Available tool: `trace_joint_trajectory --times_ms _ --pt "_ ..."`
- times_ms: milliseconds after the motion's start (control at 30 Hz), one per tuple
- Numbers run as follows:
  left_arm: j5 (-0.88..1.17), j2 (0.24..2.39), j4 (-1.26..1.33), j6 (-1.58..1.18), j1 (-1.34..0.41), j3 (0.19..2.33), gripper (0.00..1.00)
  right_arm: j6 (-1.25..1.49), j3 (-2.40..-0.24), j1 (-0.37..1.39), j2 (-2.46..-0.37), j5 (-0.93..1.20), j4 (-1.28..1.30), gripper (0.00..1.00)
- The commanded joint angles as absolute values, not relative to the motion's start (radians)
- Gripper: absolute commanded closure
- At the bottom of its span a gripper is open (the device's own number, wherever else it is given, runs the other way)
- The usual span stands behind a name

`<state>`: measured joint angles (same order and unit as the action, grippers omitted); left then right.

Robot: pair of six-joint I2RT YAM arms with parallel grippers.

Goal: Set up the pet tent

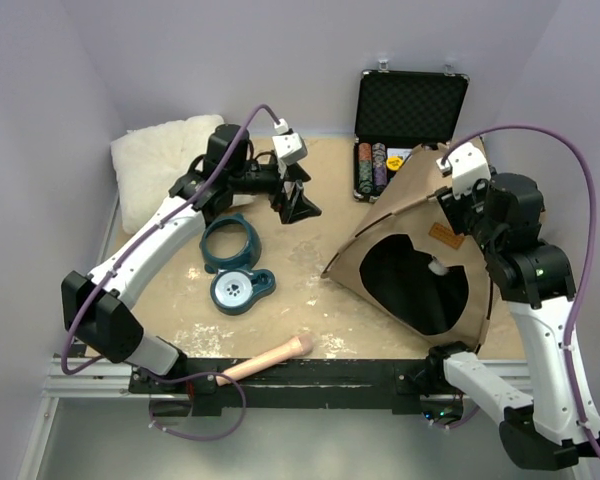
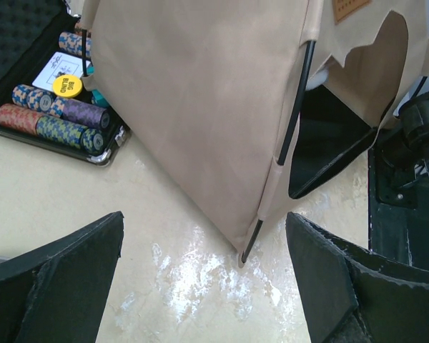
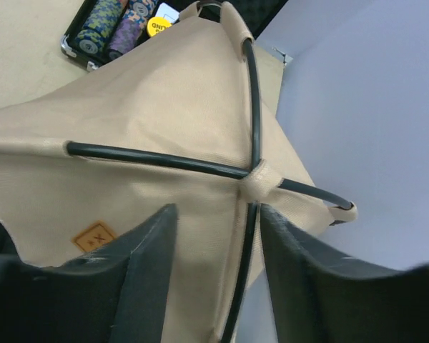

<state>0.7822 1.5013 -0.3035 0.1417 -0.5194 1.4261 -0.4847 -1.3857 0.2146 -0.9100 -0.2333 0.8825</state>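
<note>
Seemingly near done: pet tent [image 1: 405, 205] up as a pyramid at the right of the table [image 1: 310, 290], just beside the chip case [image 1: 410, 105], poles [image 3: 252, 107] crossed on top. Right fingers [image 3: 154, 257] apart, straddling one pole below that crossing (no squeeze visible); left fingers [image 2: 79, 264] spread wide, well clear. Remaining, probably: only final straightening.
</note>
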Motion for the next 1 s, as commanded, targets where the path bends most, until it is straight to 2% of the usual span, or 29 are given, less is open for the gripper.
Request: trace_joint_trajectory --times_ms 0,67,133,233,367,467,733,867,967 --pt "0.77 1.456 -0.27 0.137 -0.518 1.413 0.0 -0.377 -1.417 0.212 -0.908 -0.253 0.821 0.54" --pt "0.773 1.456 -0.262 0.114 -0.517 1.408 0.0 -0.362 -1.419 0.212 -0.905 -0.264 0.784 0.83" --pt "0.833 1.462 -0.255 0.091 -0.518 1.411 0.0 -0.344 -1.42 0.212 -0.9 -0.271 0.749 1.0" --pt "0.877 1.462 -0.215 0.057 -0.544 1.398 0.0 -0.282 -1.44 0.212 -0.893 -0.301 0.675 1.0" --pt "0.801 1.454 -0.103 0.077 -0.623 1.37 0.0 -0.201 -1.469 0.212 -0.868 -0.365 0.554 1.0" --pt "0.735 1.508 -0.068 0.074 -0.664 1.429 0.0 -0.118 -1.488 0.212 -0.861 -0.388 0.515 1.0" --pt "0.604 1.676 0.024 0.075 -0.703 1.618 0.0 0.124 -1.552 0.212 -0.827 -0.198 0.6 1.0" --pt "0.618 1.746 0.043 0.069 -0.709 1.69 0.06 0.141 -1.542 0.212 -0.778 -0.1 0.603 1.0" --pt "0.667 1.773 0.046 0.077 -0.709 1.72 0.19 0.137 -1.543 0.212 -0.755 -0.007 0.632 1.0"
